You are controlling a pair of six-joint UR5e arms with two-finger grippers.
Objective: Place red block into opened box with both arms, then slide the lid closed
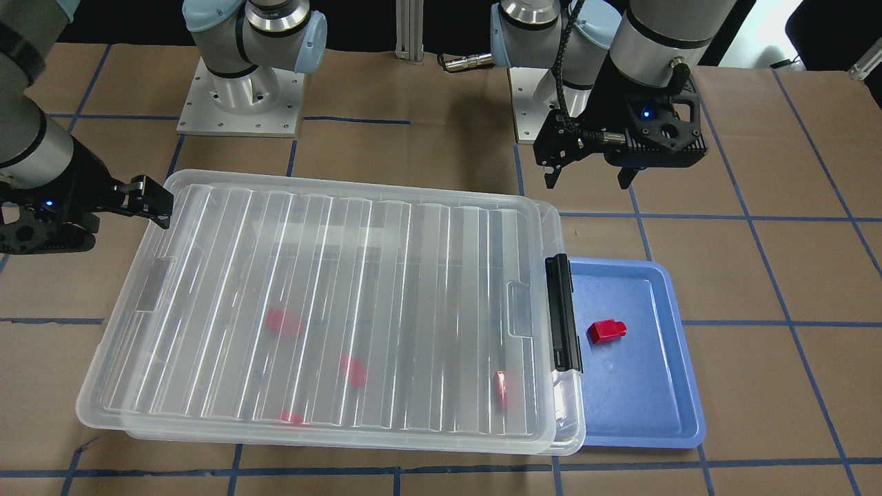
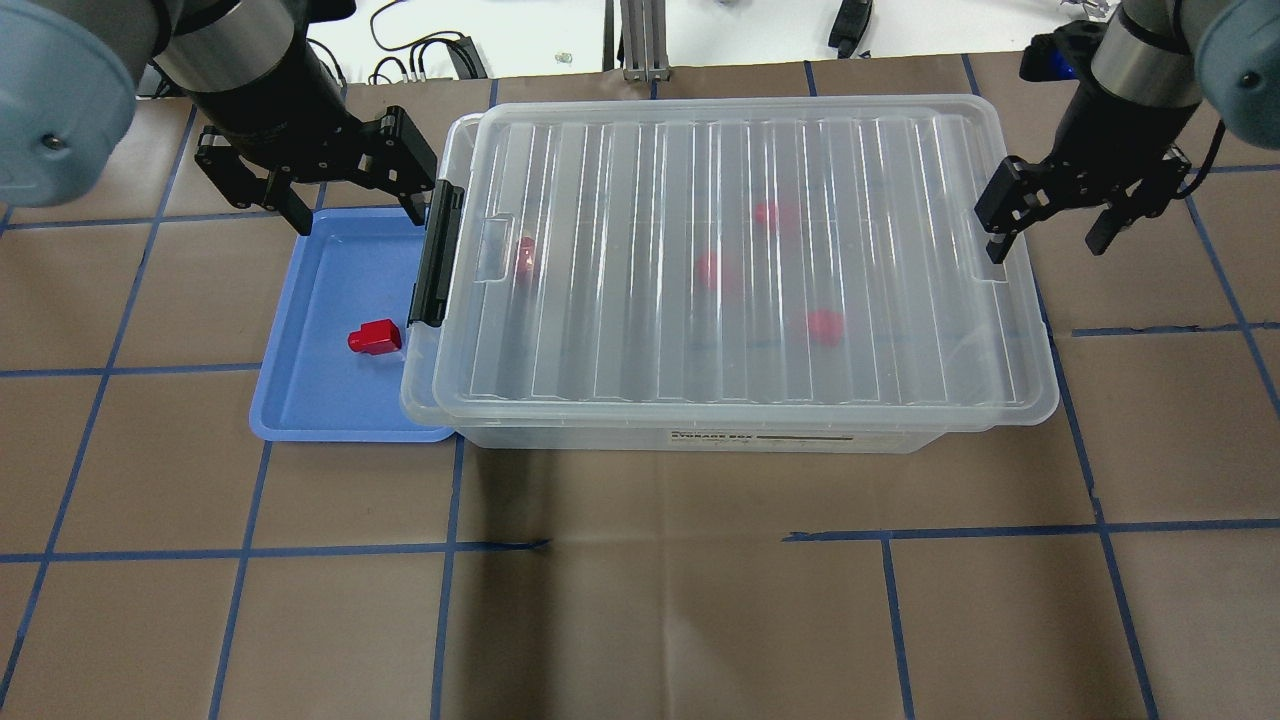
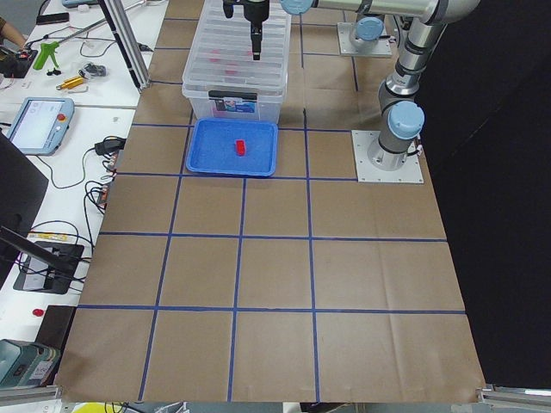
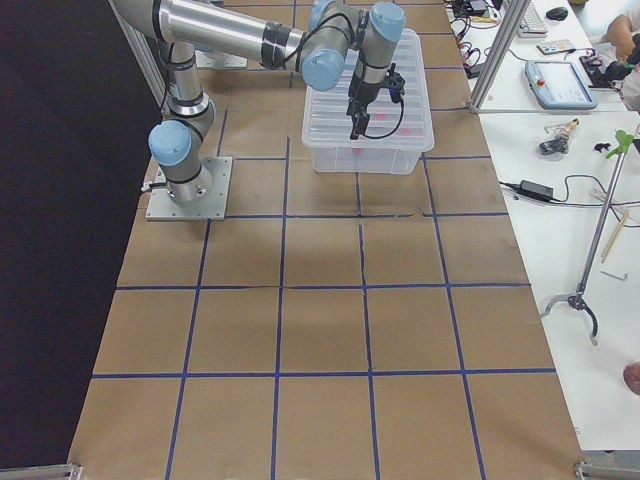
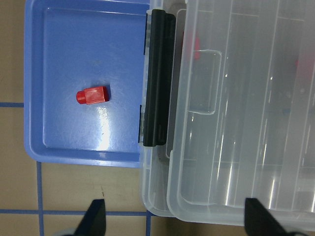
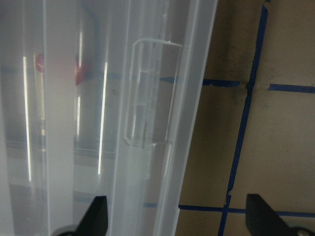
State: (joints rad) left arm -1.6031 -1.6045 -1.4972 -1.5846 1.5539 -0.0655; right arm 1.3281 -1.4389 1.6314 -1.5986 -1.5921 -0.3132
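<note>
One red block [image 2: 375,337] [image 1: 606,331] [image 5: 92,95] lies in a blue tray [image 2: 300,400] beside the box's black latch bar [image 2: 437,255]. The clear box [image 2: 700,438] holds several more red blocks, dimly seen through the ribbed lid [image 2: 900,250] [image 1: 386,275]. The lid lies on top, shifted slightly away from the latch end, so a narrow strip of the box is uncovered there. My left gripper [image 2: 360,205] [image 1: 589,176] hangs open and empty above the tray's far edge, near the latch. My right gripper [image 2: 1045,240] hangs open and empty over the lid's opposite short end.
The blue tray [image 1: 648,406] butts against the box's latch end. Brown paper with blue tape lines covers the table. The arm bases [image 1: 241,103] stand behind the box. A side bench with tools and cables lies along the table's long side opposite the arm bases.
</note>
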